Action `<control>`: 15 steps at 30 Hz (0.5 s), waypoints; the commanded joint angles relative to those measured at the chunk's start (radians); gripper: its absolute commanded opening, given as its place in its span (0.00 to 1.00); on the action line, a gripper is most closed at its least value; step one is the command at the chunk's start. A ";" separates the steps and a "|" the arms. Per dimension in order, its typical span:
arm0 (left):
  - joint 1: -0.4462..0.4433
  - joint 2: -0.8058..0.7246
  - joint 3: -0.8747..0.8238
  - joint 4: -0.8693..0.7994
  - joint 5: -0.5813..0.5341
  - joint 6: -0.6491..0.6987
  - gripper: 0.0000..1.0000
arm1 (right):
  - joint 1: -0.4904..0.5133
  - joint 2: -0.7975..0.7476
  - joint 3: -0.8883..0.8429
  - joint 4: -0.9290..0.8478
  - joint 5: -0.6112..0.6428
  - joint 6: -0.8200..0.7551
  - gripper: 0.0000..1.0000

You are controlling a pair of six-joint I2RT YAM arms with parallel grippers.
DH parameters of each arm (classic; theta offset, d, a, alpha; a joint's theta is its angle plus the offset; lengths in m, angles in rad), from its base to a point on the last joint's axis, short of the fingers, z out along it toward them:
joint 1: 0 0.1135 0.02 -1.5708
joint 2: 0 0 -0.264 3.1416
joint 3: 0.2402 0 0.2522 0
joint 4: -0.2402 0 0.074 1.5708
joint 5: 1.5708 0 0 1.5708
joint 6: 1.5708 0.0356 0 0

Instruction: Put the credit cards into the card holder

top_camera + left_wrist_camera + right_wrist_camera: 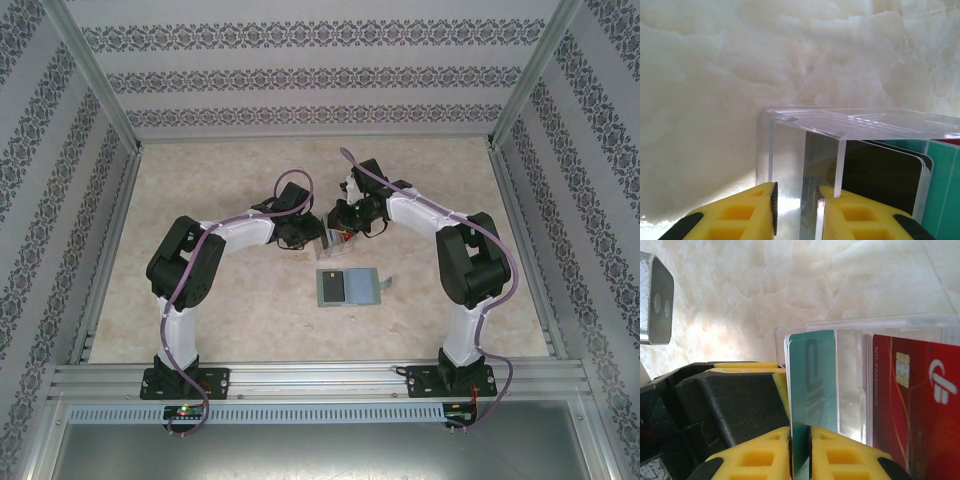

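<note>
While the teal card (812, 385) stands upright in the clear box (850, 390), we have the right gripper (800, 442) pinched nearly shut on its edge. Our left gripper (796, 205) clamps the box wall. Both elbows bend inward. The red card (920, 405) stands beside the teal. The holder (362, 285) lies flat nearer the bases, clear of both grippers.

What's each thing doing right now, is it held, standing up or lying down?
Clear plastic box: pinched by its wall in the left gripper.
Teal plastic card: upright, pinched in the right gripper.
Red plastic card: upright inside the box.
Dark card: upright inside the box.
Grey-green flat card holder: lying flat on the table, untouched.
</note>
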 commanded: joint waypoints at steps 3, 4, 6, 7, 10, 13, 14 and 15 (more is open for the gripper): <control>-0.016 -0.021 0.018 0.009 0.033 -0.009 0.28 | 0.013 -0.018 -0.008 0.039 -0.087 0.015 0.20; -0.016 -0.022 0.018 0.009 0.034 -0.010 0.28 | 0.012 -0.016 -0.008 0.040 -0.088 0.015 0.21; -0.016 -0.022 0.018 0.008 0.034 -0.009 0.28 | 0.013 -0.016 -0.006 0.040 -0.086 0.017 0.20; -0.017 -0.022 0.019 0.008 0.034 -0.010 0.28 | 0.012 -0.017 -0.007 0.039 -0.085 0.019 0.20; -0.017 -0.020 0.023 0.008 0.037 -0.009 0.28 | 0.012 -0.017 -0.009 0.045 -0.088 0.022 0.20; -0.018 -0.019 0.024 0.006 0.037 -0.008 0.28 | 0.009 -0.017 -0.019 0.066 -0.109 0.037 0.19; -0.018 -0.019 0.024 0.006 0.036 -0.008 0.28 | 0.008 -0.019 -0.024 0.074 -0.113 0.041 0.19; -0.018 -0.019 0.024 0.006 0.037 -0.008 0.28 | 0.006 -0.021 -0.023 0.076 -0.118 0.044 0.18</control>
